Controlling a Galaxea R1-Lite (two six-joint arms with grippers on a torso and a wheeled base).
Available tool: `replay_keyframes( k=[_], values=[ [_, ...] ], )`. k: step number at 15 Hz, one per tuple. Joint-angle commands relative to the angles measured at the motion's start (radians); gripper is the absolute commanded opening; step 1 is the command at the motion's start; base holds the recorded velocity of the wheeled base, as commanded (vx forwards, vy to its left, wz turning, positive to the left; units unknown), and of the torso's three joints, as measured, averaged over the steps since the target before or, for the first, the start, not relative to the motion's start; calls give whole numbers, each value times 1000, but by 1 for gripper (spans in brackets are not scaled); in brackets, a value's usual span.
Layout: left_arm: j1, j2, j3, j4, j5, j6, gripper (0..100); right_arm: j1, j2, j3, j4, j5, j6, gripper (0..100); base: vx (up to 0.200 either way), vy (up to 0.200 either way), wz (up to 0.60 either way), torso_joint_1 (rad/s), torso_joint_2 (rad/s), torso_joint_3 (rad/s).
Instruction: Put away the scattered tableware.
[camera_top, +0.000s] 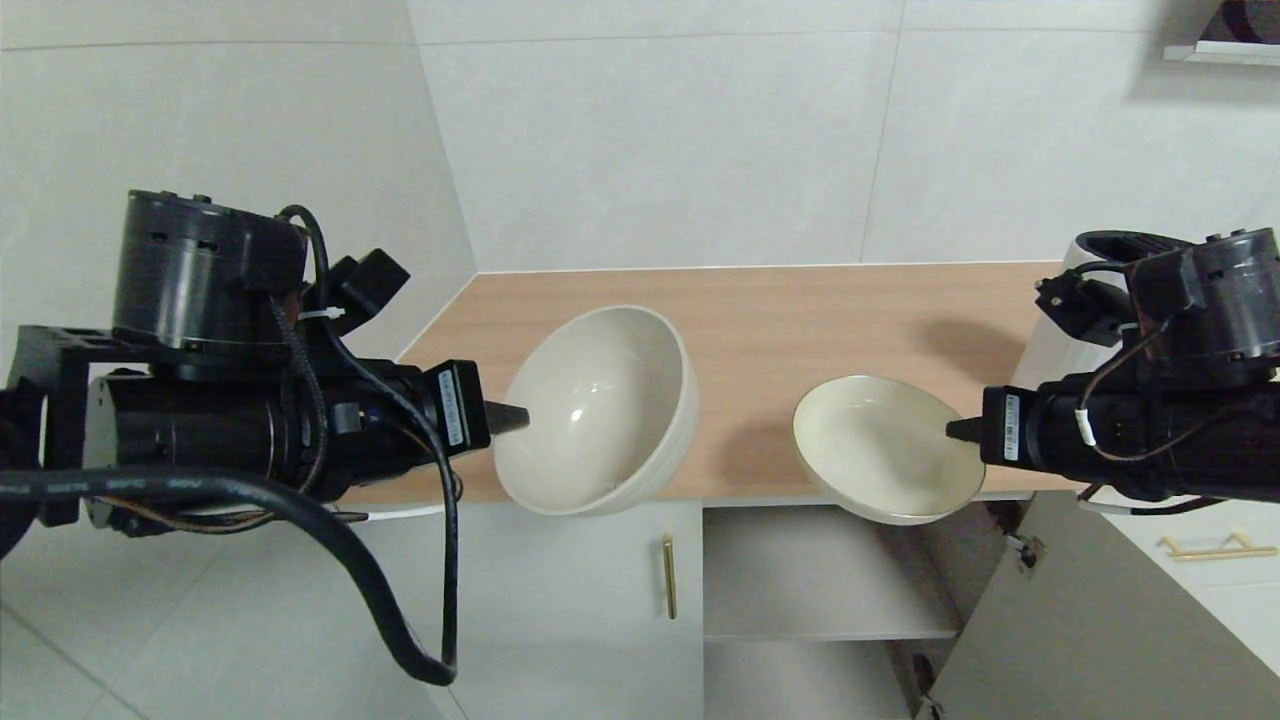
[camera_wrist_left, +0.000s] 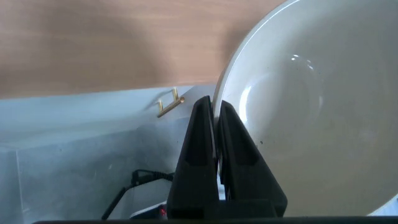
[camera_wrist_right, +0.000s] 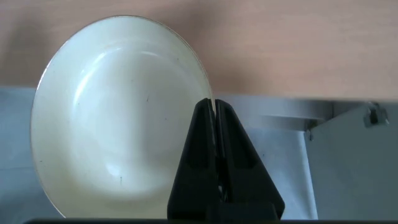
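Wood counter (camera_top: 800, 310), cabinet (camera_top: 820, 570) below open; large bowl (camera_top: 600, 410), small bowl (camera_top: 885, 450) clamped.

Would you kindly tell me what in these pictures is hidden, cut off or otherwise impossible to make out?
Head view: the white object on the counter sits mostly behind the right arm, so it is unidentifiable.
Head view: the open cupboard has its lower compartment cut off by the bottom edge, and its upper one is partly hidden by the small dish.
Left wrist view: the large bowl runs past the picture's edge.
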Motion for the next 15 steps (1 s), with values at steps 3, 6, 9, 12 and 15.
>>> replay_keyframes(
  k=[3,6,9,12,15],
  values=[
    [-38,40,6,7,3,1,0,2,-109,75,-2,62,-10,0,0,0,0,0,0,0],
    [-41,67,2,21,8,1,0,1,-100,75,-2,59,-11,0,-133,0,0,2,3,-2],
    [-41,67,2,21,8,3,0,1,-89,77,-2,57,-13,0,-67,0,0,7,-1,2],
    [-41,67,3,21,8,21,0,1,-75,83,-2,56,-30,0,0,0,0,0,0,0],
    [-41,67,3,21,8,24,0,-1,-62,86,-8,56,-30,0,0,0,0,0,0,0]
  ],
)
